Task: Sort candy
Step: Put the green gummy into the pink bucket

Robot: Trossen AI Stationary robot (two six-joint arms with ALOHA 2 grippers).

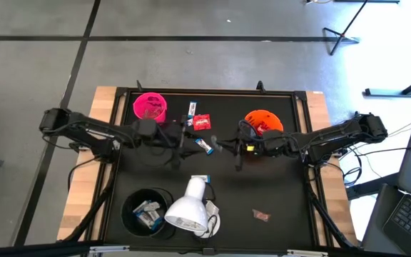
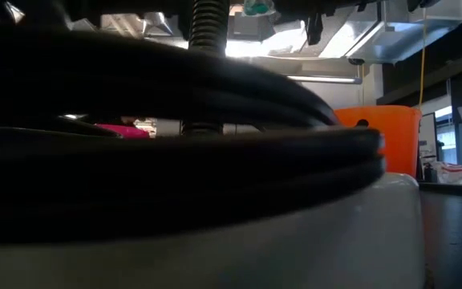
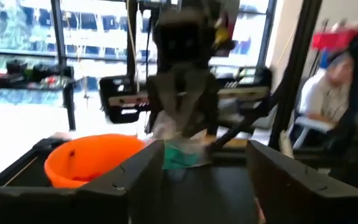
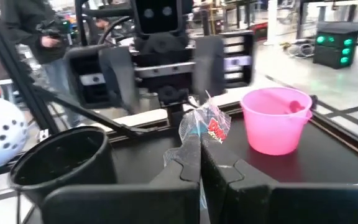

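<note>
Black table (image 1: 277, 193): candy (image 4: 207, 127) pinched in right hand (image 4: 199, 163) fingertips.

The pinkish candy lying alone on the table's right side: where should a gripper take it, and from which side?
Probably from straight above, closing across the short width of the pinkish candy: it lies flat on the black table, with nothing beside it to block the fingers. The right gripper is nearer, but it is shut on a wrapped candy.
</note>
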